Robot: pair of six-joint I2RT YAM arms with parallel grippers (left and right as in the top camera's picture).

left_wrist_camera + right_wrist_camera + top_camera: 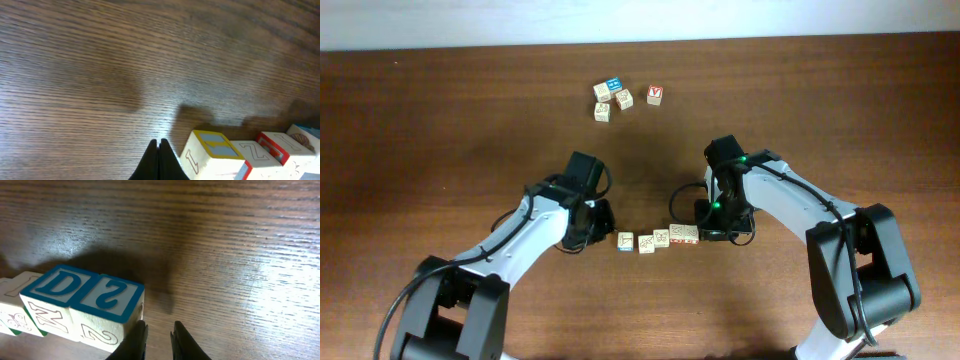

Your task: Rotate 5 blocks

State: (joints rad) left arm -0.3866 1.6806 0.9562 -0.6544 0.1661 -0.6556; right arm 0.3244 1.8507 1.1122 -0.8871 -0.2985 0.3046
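the blocks point(662, 239) sit in a row between the tools. left tool point(159, 145) is pressed together; right tool point(159, 324), narrowly apart and empty, stands beside the end block point(107, 297), where a careless brush could skew the row.

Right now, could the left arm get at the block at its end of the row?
Probably yes. The left pincer sits shut right beside that end block, with only bare table between them; it would need to open first.
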